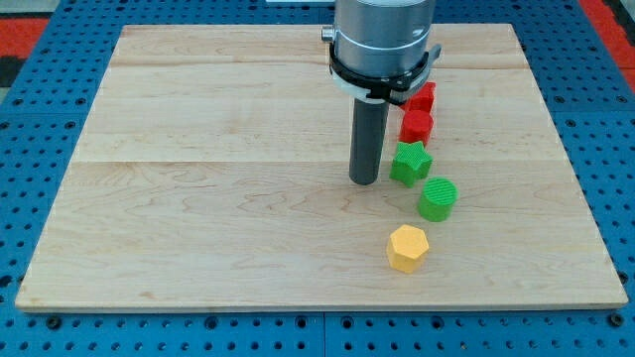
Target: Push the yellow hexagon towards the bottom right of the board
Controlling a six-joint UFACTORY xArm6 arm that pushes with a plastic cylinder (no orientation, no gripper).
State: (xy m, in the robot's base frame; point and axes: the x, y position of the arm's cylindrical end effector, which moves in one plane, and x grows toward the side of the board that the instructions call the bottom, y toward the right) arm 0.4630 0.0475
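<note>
The table (pixel 198 198), a pale wooden board on a blue pegboard (pixel 30 119), fills most of the view, and the arm (pixel 383 40) comes down from the view's top as a wide grey cylinder ending in a dark rod. There is no hand here to open or close, only the rod; my tip (pixel 364 182) rests on the board just left of the green star (pixel 410 164), close beside it, though I cannot tell whether they touch. Two red blocks (pixel 419 111) sit above the star, partly hidden behind the arm, so their shapes are unclear. A green cylinder (pixel 438 199) lies below and right of the star. The yellow hexagon (pixel 407 248) sits lowest in that line, near the view's bottom and a little right of centre, well apart from my tip. It looks like a small, stiff, light plastic piece that should slide easily on smooth wood and may spin if struck off-centre. Nothing can grip it; the contact should be on its upper-left face, squarely through the middle, so it travels down and right.
</note>
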